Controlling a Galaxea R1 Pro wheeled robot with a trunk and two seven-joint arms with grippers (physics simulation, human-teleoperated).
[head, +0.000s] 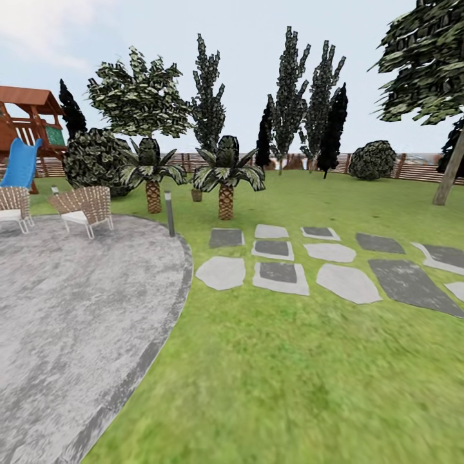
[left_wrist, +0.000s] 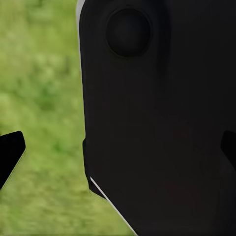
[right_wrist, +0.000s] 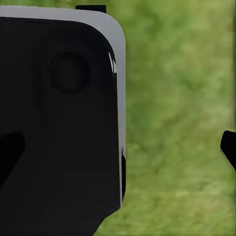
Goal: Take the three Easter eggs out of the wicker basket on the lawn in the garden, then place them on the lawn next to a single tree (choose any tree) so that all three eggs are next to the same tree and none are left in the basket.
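Green mottled grass of the lawn (head: 277, 386) spreads across the head view, running back to a brown horizontal-slat wooden fence (head: 412, 169) that closes the garden. A curved patch of grey stone paving (head: 71, 322) takes up the near left, with two woven wicker chairs on white frames (head: 82, 207) standing at its far edge and a slim grey lamp post (head: 169, 212) at its rim. Behind the chairs stands a red-brown wooden play frame (head: 29, 119) with a blue slide (head: 21, 162). Flat grey stepping-stone slabs (head: 322, 258) lie in rows across the grass to the right of the paving. Two short palms with scaly brown trunks (head: 225, 174) stand past the slabs, dark narrow cypresses (head: 303, 96) rise farther back, and a round dark bush (head: 372, 160) sits by the fence. At the far right, a tall tree with a leaning grey-brown bare trunk and a broad leafy canopy (head: 449, 171) grows out of the grass. From the left wrist view, a large black rounded robot body panel (left_wrist: 157, 123) blocks much of the blurred grass, and the left gripper (left_wrist: 120, 150) shows two dark fingertips (left_wrist: 10, 150) set wide apart with nothing between them. From the right wrist view, a similar black panel with a pale grey edge (right_wrist: 59, 113) covers one side, and the right gripper (right_wrist: 120, 150) is likewise spread wide and empty above blurred grass (right_wrist: 172, 123).
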